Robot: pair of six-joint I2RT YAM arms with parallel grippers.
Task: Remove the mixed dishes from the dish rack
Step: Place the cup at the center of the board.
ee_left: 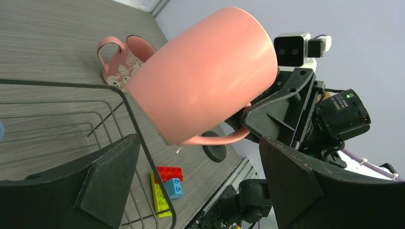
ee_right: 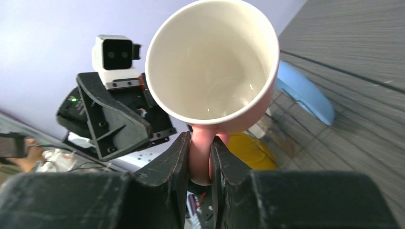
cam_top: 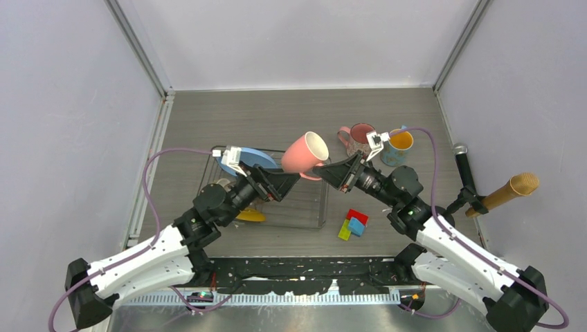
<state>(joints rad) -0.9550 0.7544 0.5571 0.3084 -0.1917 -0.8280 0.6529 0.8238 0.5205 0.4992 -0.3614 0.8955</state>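
Observation:
My right gripper [cam_top: 322, 171] [ee_right: 201, 164] is shut on the handle of the plain salmon mug [cam_top: 305, 153] [ee_right: 213, 62] and holds it in the air over the right end of the dish rack [cam_top: 313, 207] [ee_left: 143, 138]. My left gripper [cam_top: 291, 181] [ee_left: 205, 191] is open just below the salmon mug [ee_left: 205, 76], its fingers spread wide and not gripping it. The light blue plate [cam_top: 246, 158] [ee_right: 303, 90] and the yellow plate [cam_top: 250, 216] [ee_right: 246, 151] stand in the rack. The speckled pink mug [cam_top: 357, 137] [ee_left: 122, 64] and the blue mug with orange inside [cam_top: 398, 146] stand on the table right of the rack. The cream bowl is partly hidden.
Red, blue and green blocks [cam_top: 354, 223] [ee_left: 166, 186] lie on the table right of the rack. A microphone on a stand [cam_top: 462, 166] and a brown tube [cam_top: 513, 189] stand at the far right. White walls enclose the table.

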